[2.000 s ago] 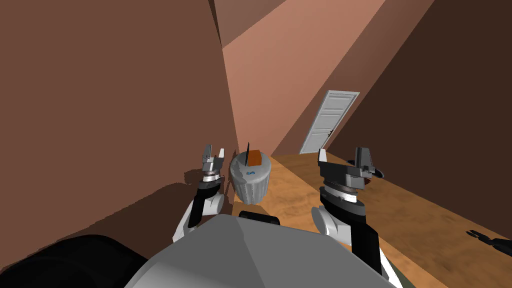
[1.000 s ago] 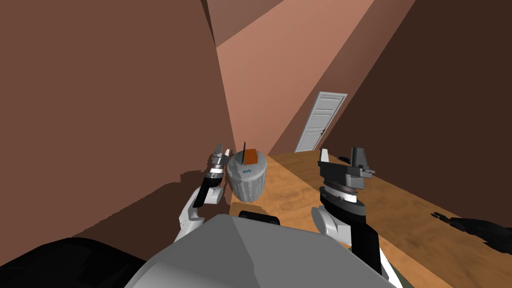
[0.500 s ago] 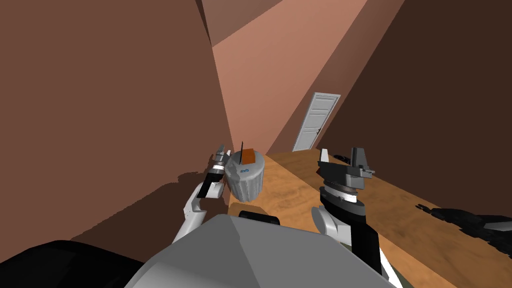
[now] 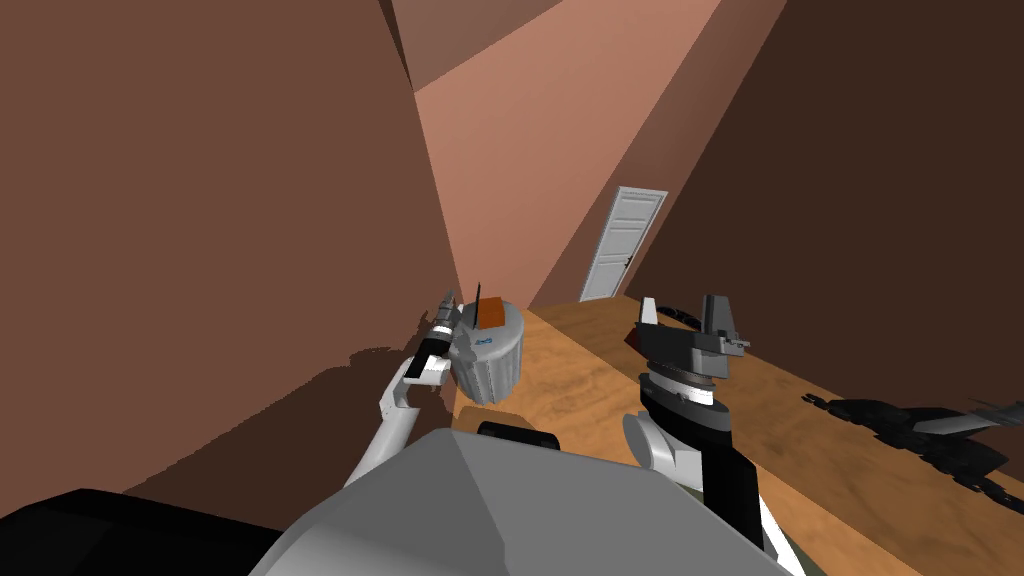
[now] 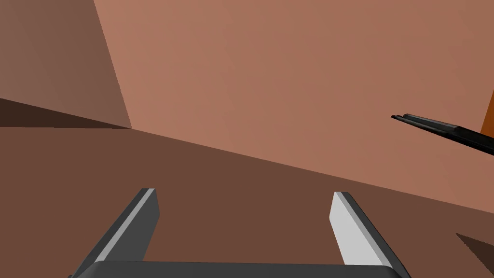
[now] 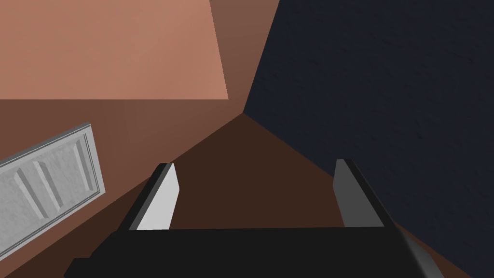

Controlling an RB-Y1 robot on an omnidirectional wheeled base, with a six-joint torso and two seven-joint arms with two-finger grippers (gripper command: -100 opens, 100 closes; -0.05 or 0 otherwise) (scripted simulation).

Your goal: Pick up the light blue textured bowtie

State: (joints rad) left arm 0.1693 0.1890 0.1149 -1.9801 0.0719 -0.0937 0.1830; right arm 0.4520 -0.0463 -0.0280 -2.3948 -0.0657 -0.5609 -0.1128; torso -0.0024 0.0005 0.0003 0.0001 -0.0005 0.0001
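One small blue bowtie (image 4: 485, 341) lies on top of one round, ribbed grey table (image 4: 488, 376), near the rim that faces me. Two more things share that top: one orange-brown block (image 4: 491, 313) behind the bowtie, and one thin dark stick (image 4: 478, 305) standing up just beside the block. In the left wrist view the stick (image 5: 444, 128) juts in from the side, with a strip of the block (image 5: 488, 116) behind it.

The left gripper (image 4: 446, 307) is raised just beside the table's left rim; I cannot tell if it touches. Its fingers (image 5: 352, 231) are spread wide, with nothing between them. The right gripper (image 4: 681, 318) is held up over the wooden floor (image 4: 580, 385), well apart from the table, fingers (image 6: 161, 198) likewise spread and holding nothing.

One white panelled door (image 4: 624, 245) stands shut at the far end. A black jagged shape (image 4: 905, 425) lies on the floor to the right.
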